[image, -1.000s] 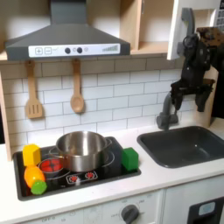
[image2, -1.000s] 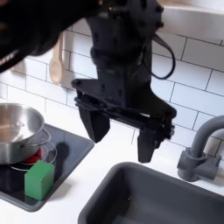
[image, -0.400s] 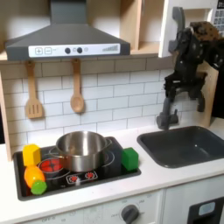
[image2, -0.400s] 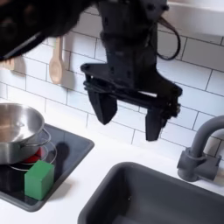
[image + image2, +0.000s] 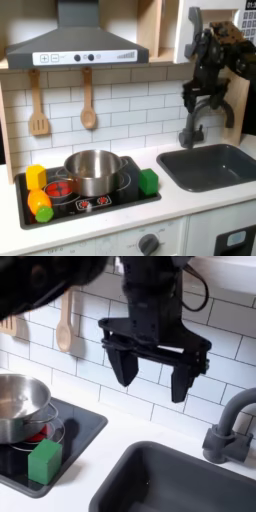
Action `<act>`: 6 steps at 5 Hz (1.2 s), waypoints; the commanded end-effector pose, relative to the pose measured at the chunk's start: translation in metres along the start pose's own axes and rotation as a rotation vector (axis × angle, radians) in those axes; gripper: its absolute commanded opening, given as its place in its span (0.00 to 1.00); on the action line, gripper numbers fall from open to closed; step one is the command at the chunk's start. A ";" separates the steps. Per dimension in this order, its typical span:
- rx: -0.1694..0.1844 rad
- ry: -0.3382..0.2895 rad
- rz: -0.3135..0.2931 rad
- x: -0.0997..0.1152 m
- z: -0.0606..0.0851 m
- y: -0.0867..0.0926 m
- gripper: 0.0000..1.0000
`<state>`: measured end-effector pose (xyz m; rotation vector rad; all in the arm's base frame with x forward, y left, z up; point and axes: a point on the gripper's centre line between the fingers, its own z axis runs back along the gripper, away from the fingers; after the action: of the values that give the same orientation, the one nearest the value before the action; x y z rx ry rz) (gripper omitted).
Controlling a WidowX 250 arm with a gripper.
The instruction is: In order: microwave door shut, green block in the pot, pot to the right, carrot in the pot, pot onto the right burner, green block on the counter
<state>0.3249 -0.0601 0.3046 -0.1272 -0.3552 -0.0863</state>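
Hovering tool [image 5: 155, 364], jaws wide apart, empty

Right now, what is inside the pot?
In the first exterior view the pot looks empty: bare steel interior. Its near wall hides part of the floor. The green block sits outside on the cooktop.

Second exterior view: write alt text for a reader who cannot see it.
A black robot pincer hangs open and empty in front of a white tiled wall, above the counter. At lower left, a steel pot sits on a black cooktop with a green block beside it; a dark sink and grey faucet are at lower right.
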 end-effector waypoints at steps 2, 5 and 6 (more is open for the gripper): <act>-0.005 -0.011 0.037 0.021 -0.001 0.004 1.00; -0.001 -0.010 0.063 0.042 -0.008 0.010 1.00; 0.002 -0.007 0.076 0.048 -0.011 0.014 1.00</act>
<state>0.3749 -0.0520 0.3096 -0.1393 -0.3587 -0.0148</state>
